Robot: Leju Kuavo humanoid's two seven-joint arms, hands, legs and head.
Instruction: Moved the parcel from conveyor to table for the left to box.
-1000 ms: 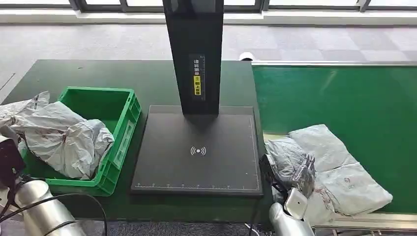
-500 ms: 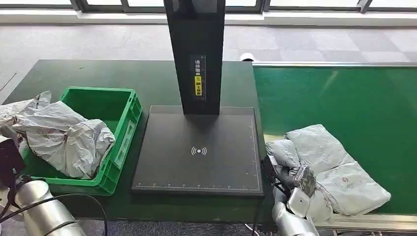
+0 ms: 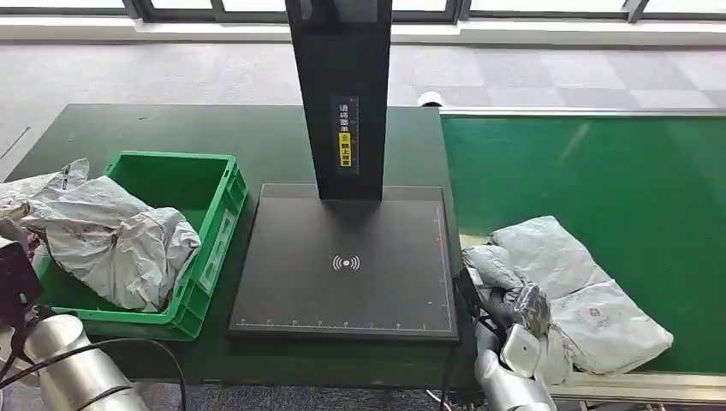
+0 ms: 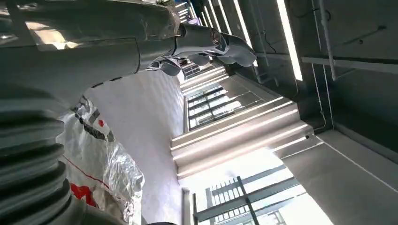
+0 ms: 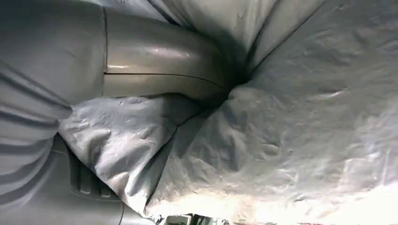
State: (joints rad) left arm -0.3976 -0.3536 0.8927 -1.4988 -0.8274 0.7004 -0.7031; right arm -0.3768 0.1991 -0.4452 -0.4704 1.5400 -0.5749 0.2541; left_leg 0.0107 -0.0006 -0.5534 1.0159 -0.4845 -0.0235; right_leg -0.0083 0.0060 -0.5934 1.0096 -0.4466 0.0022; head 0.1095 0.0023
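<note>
**Two parcels on the conveyor, the nearer one now gripped**

Two grey parcels lie at the lower right of the head view on the green conveyor (image 3: 599, 163). Note the right hand (image 3: 524, 318): its fingers are clenched into the crumpled near edge of the front parcel (image 3: 505, 272), and the right wrist view confirms the thumb pressed deep into the film (image 5: 263, 154). Compare the earlier frames: you will see that the hand was already over the parcel's near edge and has closed on it, and that both parcels have drifted slightly leftward and bunched together. Judge this as the grasp just completed; the lift toward the tabletop (image 3: 214, 145) is not yet begun. The second parcel (image 3: 591, 300) touches and partly underlies the held one, so you should watch that it does not drag along.

The black scanner pad (image 3: 342, 265) sits at centre frame, the likely set-down area. At lower left, the green box (image 3: 214, 223) already carries a parcel (image 3: 111, 240) draped over its rim. The left hand (image 4: 206, 44) is raised with nothing between its loosely curled fingers.
</note>
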